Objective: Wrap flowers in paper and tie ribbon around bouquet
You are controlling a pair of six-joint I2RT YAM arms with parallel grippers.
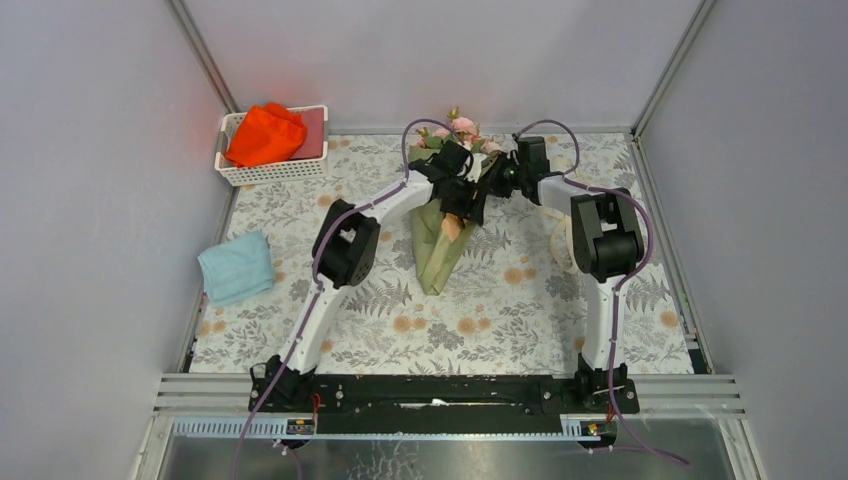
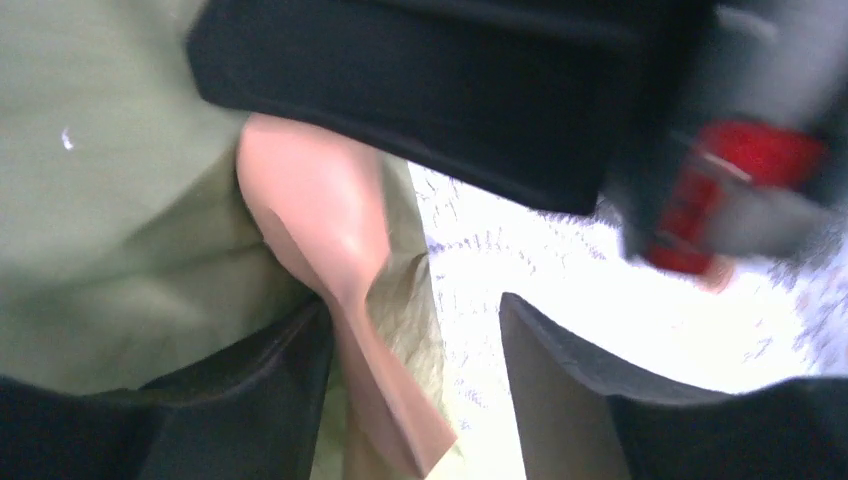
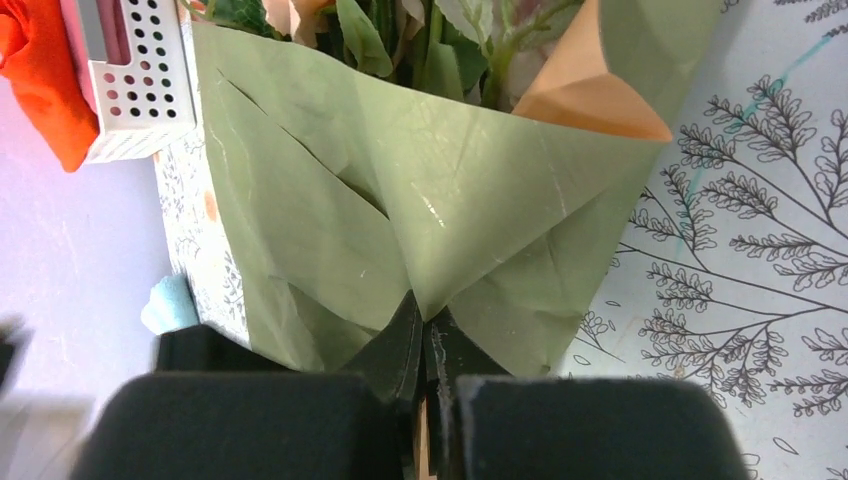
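The bouquet (image 1: 438,250) lies on the worktop (image 1: 500,320) a little beyond the middle. Its narrow tip points toward the arm bases and its wide end toward the back wall (image 1: 430,50). The worktop is covered edge to edge in a pale print of ferns and tan blossoms. Plain grey walls close it in on three sides, and slanting metal posts (image 1: 205,60) stand at the two far corners. A black rail (image 1: 440,390) carrying both arm bases runs across the near edge, well short of the bouquet's tip.

Pink flowers (image 1: 462,126) and green leaves show from the wide end, close to the back wall. The paper (image 3: 450,200) is folded over the stems with its olive face outward. Creases run across it, and a peach corner is turned out by the leaves.

Both arms meet over the upper half of the bouquet. The right hand (image 3: 425,345) is pressed together, pinching a folded point of the paper. The left hand (image 2: 410,318) is spread. A peach flap of paper lies just beside one of its fingers (image 2: 255,400), with bare worktop showing in the gap. That view is blurred.

A white basket (image 1: 272,172) holding an orange-red cloth (image 1: 265,135) sits in the far corner, left of the bouquet. A folded light blue cloth (image 1: 237,267) lies left of the bouquet's tip, by the side wall.
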